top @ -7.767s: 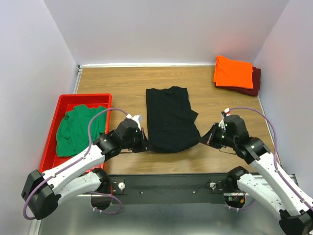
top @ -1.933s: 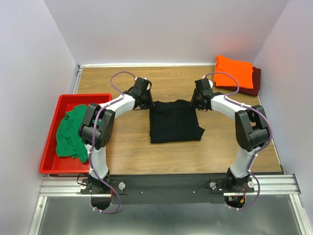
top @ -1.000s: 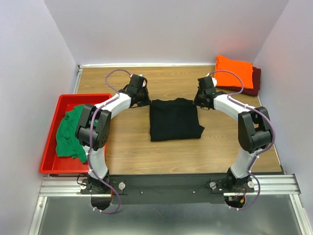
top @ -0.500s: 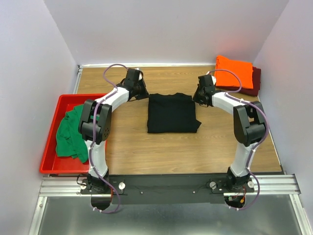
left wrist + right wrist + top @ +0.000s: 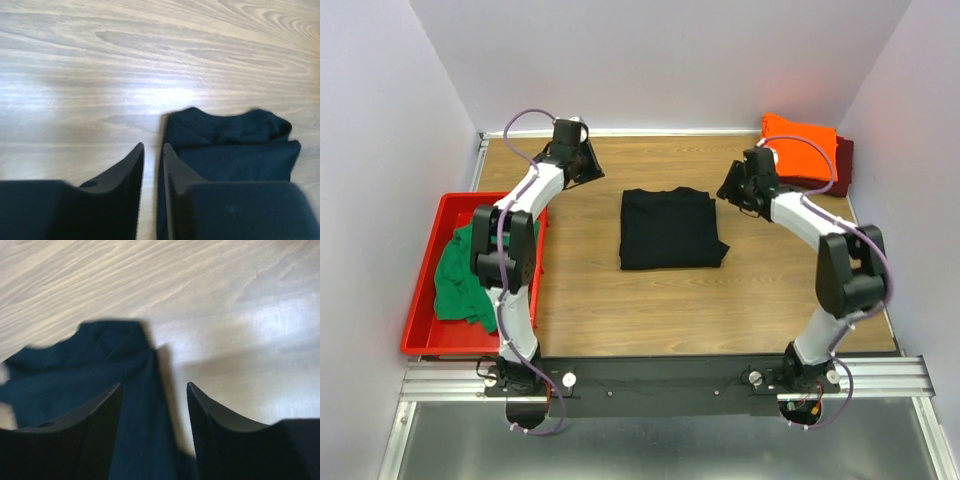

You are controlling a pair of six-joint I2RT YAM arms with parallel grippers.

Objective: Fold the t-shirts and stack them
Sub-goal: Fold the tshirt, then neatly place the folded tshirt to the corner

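T-shirt [image 5: 672,229], black, folded at frame centre.
It lies flat on the tabletop [image 5: 620,310], slightly wider than tall, collar toward the top edge; left jaws narrowly parted, right jaws spread, both empty.

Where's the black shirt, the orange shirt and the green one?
black shirt [image 5: 672,229]: top view, middle of the folded cloth.
orange shirt [image 5: 810,128]: top view, far part of its top face.
green shirt [image 5: 455,280]: top view, crumpled middle, inside the red tray [image 5: 495,197].
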